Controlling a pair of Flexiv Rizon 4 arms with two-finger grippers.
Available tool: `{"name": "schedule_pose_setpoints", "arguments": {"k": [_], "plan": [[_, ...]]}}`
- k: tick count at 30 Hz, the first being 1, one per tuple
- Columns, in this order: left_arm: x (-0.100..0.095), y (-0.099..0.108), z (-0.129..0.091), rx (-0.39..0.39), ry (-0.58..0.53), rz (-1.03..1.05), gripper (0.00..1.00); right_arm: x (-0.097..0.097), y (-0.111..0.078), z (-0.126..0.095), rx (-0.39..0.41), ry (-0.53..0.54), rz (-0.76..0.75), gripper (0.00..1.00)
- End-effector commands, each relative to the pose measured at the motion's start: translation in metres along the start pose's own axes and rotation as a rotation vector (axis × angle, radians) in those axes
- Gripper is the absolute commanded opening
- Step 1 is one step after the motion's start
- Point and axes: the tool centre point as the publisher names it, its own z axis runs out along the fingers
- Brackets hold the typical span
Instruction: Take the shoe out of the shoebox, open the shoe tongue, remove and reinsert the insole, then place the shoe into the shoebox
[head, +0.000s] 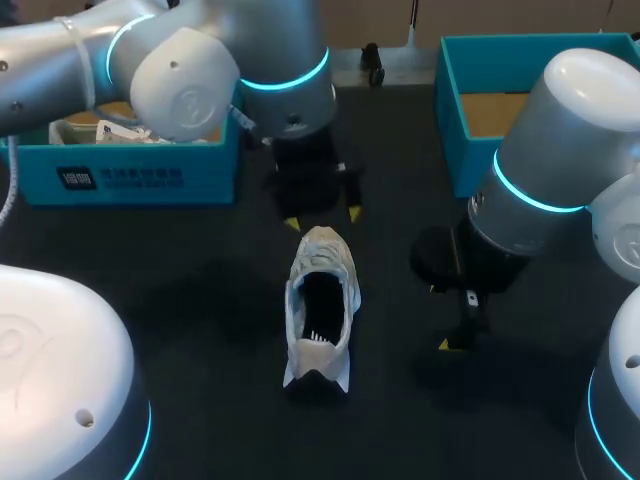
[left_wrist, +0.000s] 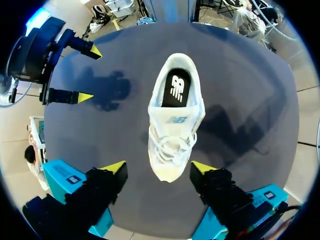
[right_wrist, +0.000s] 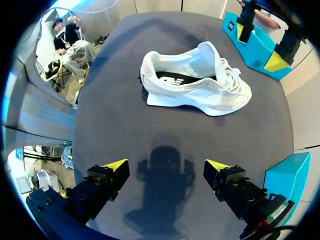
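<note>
Shoe (head: 320, 305) sits unboxed on table (head: 200, 290), insole (left_wrist: 176, 89) inside. Our left gripper (head: 321, 218) hangs wide over the toe; right gripper (right_wrist: 167, 165) wide alongside, both empty. We can't tell whether the insole step is done; reboxing is left.

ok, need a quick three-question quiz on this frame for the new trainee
1. Fill in: above the black table, the left claw and the right claw both have their fingers ____.
2. True or false: the white sneaker lies on its side.
3. Where is the black insole? A) inside the sneaker B) loose on the table C) held by the right claw

Key: 1 open. 2 false, it stands upright on its sole. 3 A.
</note>
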Motion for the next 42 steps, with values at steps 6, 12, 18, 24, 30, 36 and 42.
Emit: {"name": "schedule_pose_setpoints", "arguments": {"k": [6,12,18,24,30,36,42], "plan": [[-0.003,0.001,-0.002,0.004,-0.005,-0.001,0.47,0.001,-0.001,0.001,-0.002,-0.002,0.0,1.0],[0.001,-0.006,0.006,0.009,-0.003,0.024,0.46,0.001,-0.001,0.001,-0.002,-0.002,0.0,1.0],[0.001,-0.008,0.01,0.014,0.0,0.037,0.45,0.001,-0.001,0.001,-0.002,-0.002,0.0,1.0],[0.004,-0.01,0.013,0.027,-0.006,0.05,0.44,0.003,-0.011,-0.005,-0.008,-0.017,0.019,1.0],[0.009,-0.016,0.018,0.03,-0.006,0.056,0.41,0.004,-0.039,-0.013,-0.009,-0.017,0.068,1.0],[0.014,-0.023,0.026,0.047,-0.007,0.072,0.39,0.005,-0.063,-0.016,-0.052,-0.017,0.137,1.0],[0.017,-0.032,0.038,0.066,-0.002,0.104,0.35,0.005,-0.063,-0.016,-0.052,-0.017,0.137,1.0]]}}
